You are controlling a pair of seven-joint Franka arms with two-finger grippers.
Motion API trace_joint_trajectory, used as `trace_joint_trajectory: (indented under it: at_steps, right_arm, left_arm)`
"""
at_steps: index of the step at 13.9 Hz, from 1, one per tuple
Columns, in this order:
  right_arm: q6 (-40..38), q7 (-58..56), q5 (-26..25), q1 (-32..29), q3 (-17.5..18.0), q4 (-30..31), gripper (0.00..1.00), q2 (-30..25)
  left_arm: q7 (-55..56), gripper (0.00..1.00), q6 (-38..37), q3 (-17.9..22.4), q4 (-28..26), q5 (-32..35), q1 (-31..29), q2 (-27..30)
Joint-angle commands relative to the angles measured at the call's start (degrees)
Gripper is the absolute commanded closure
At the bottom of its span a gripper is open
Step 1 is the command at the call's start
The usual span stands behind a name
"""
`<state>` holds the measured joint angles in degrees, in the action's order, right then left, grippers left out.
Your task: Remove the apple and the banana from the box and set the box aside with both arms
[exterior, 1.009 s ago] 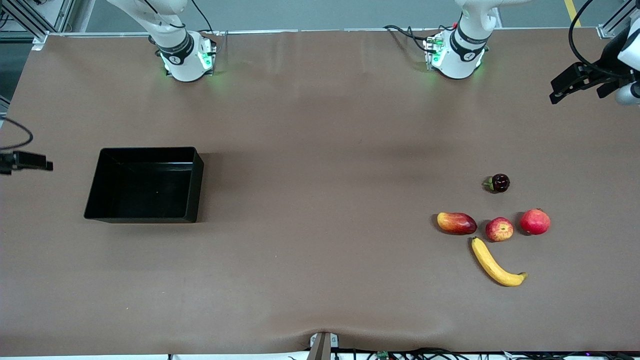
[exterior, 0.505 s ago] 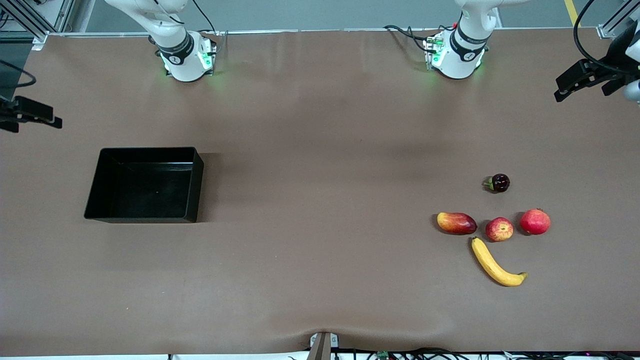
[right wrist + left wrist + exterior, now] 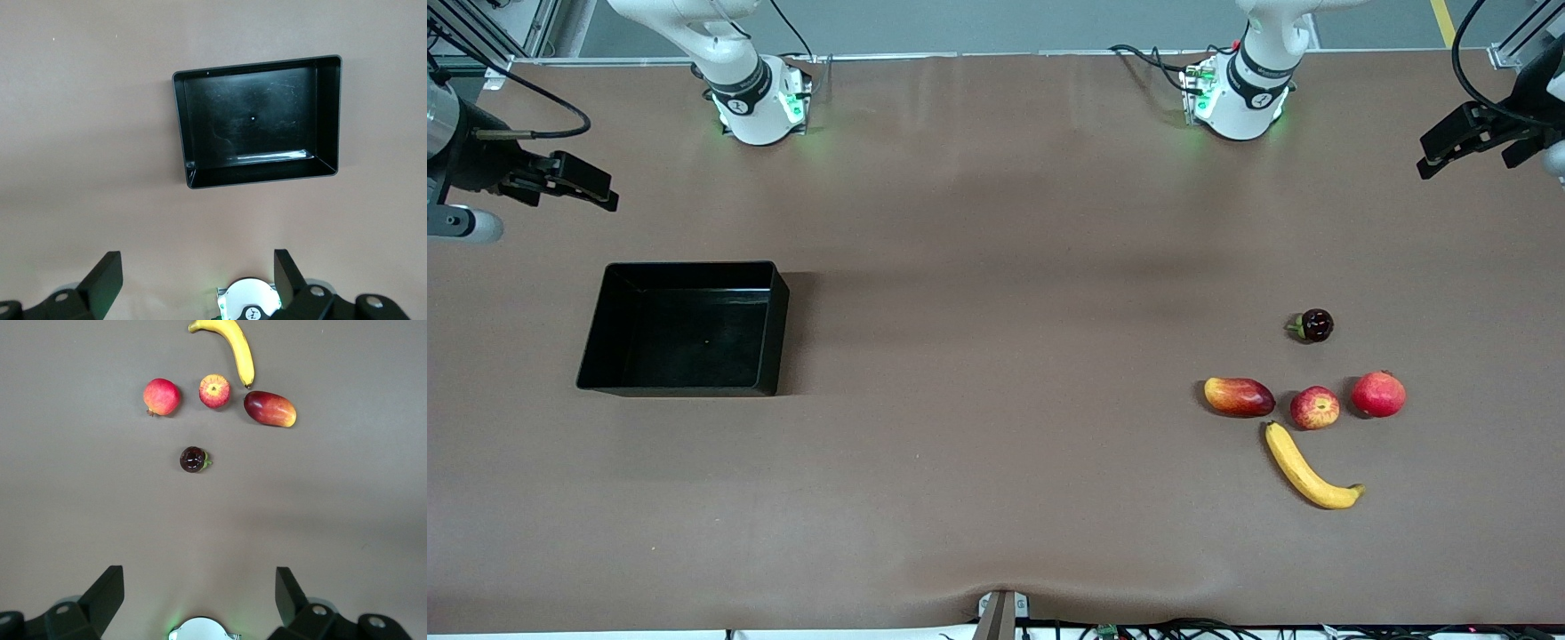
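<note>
The yellow banana (image 3: pixel 1307 469) (image 3: pixel 237 347) lies nearest the front camera at the left arm's end of the table. The small streaked apple (image 3: pixel 1314 407) (image 3: pixel 215 391) sits just farther from the camera than it. The black box (image 3: pixel 779 338) (image 3: pixel 327 113) stands empty at the right arm's end. My left gripper (image 3: pixel 1467 151) (image 3: pixel 200 587) hangs open and empty over the table's edge at the left arm's end, apart from the fruits. Open and empty as well, my right gripper (image 3: pixel 569 191) (image 3: pixel 198 270) hovers over bare table between the box and the arms' bases.
A mango (image 3: pixel 1238 396) and a plain red round fruit (image 3: pixel 1377 394) flank the apple. A small dark fruit (image 3: pixel 1313 325) lies farther from the camera than these. The arm bases (image 3: pixel 760 107) (image 3: pixel 1236 102) stand along the table's back edge.
The right gripper has come in from the table's end to over the table, closer to the bases' side. The left gripper has drifted slightly outward. Fruits and box have not moved.
</note>
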<state>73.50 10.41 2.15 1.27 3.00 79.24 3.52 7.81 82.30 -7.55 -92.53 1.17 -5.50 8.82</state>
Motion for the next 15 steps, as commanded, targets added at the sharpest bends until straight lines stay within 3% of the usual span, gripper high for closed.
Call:
trace_joint_trajectory:
  at_steps: [1,4,8,15]
  right_arm:
    - [0.4,0.5,0.5,-2.7,-1.1,-0.3,0.0,-0.8]
    - [1.6,-3.4,2.9,-4.4,-1.3,0.6,0.0,-1.1]
    - [8.3,-3.8,2.9,-4.3,-1.3,8.1,0.0,-6.1]
    - [8.1,-3.8,2.0,-4.3,-1.2,8.0,0.0,-6.0]
  left_arm:
    - [-1.7,0.0,-0.5,-0.2,-2.4,-1.3,-0.3,3.3]
    - [-1.9,0.0,-0.5,-0.4,-1.9,-1.5,0.2,3.2]
    - [-4.8,0.0,-0.5,-0.4,-0.6,-1.3,0.1,2.8]
    - [-5.0,0.0,-0.5,-0.4,-0.5,-1.6,0.5,2.7]
